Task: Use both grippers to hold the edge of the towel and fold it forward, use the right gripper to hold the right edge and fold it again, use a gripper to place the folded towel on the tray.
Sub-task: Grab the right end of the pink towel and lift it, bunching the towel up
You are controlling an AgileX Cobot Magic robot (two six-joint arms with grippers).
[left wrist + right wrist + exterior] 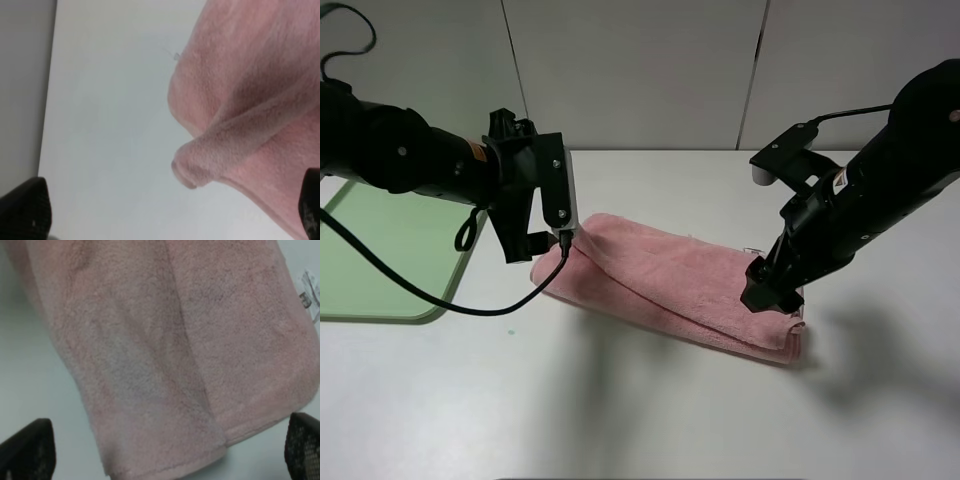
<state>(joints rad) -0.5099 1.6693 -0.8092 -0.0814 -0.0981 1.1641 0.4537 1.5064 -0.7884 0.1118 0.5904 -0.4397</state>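
Note:
The pink towel (670, 285) lies folded in half as a long band across the white table (650, 400). My left gripper (545, 245) hovers over its left end, jaws open and empty. In the left wrist view the towel's rumpled end (250, 100) sits between the spread fingertips (25, 210). My right gripper (768, 288) stands low over the towel's right end, open, holding nothing. The right wrist view shows the layered towel (175, 350) between its wide-apart fingertips (305, 445). The light green tray (380, 250) lies at the far left, partly behind the left arm.
A black cable (440, 295) from the left arm loops through the air in front of the tray. A small white tag (310, 295) sticks out at the towel's right end. A grey panelled wall (640, 70) closes the back.

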